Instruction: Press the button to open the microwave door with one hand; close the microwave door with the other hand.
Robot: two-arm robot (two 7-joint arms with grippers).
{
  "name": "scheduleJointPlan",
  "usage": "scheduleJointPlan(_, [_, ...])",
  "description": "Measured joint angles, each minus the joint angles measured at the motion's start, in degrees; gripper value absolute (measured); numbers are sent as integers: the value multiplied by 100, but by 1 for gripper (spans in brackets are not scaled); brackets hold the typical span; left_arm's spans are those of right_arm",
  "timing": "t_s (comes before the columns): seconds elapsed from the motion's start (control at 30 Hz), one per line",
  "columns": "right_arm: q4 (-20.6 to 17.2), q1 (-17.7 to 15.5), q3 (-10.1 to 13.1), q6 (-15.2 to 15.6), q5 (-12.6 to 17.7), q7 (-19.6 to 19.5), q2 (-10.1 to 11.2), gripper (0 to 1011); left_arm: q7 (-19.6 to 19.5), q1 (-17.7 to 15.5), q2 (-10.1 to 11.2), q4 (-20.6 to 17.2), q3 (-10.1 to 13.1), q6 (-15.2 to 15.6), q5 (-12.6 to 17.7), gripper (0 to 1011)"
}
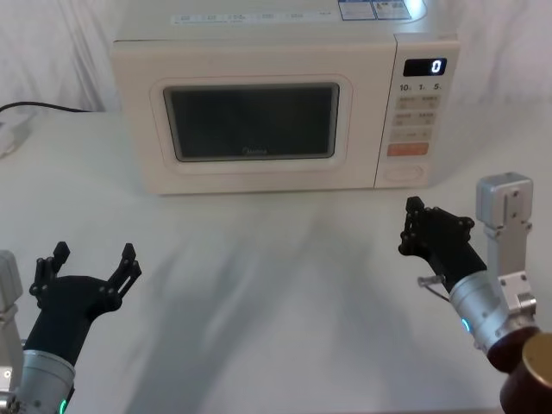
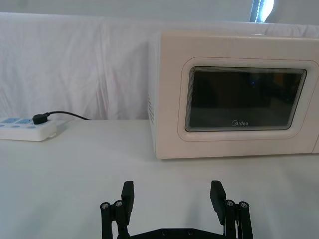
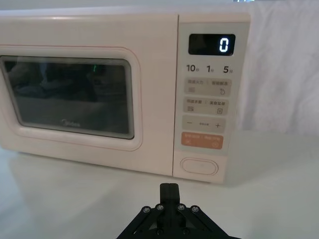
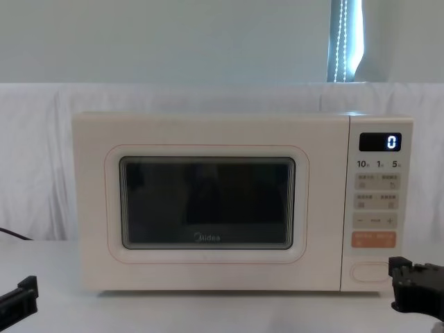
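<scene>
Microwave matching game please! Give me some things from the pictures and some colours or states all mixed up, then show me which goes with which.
Things:
1. microwave door
2. button
3. left gripper
4. right gripper

States:
A. fingers shut
B. closed, dark window
C. fingers spread open
D. plain cream pill shape, below the orange key

Pairs: 1-B, 2-D, 3-C, 4-A

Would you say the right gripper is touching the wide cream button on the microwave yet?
Apart. In the head view, the right gripper hangs well short of the button, with bare table between them.
</scene>
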Motion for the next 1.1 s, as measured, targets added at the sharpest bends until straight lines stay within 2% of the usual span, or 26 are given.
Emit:
scheduleJointPlan(0.33, [582,496,181,111,42,64,-163,0,0,0,0,0,0,0,0,1001])
scheduleJointPlan(0.63, [1300,1022,225,-17,6,105,-251,0,0,0,0,0,0,0,0,1001])
scheduleJointPlan(0.83, [1649,1245,243,-142,-16,128,-278,0,0,0,0,0,0,0,0,1001])
scheduleJointPlan(0.93, [2018,1457,294,-226,5,165,-308,0,0,0,0,0,0,0,0,1001])
scheduleJointPlan(1.1, [2318,1646,313,-247,21,213,-315,0,0,0,0,0,0,0,0,1001])
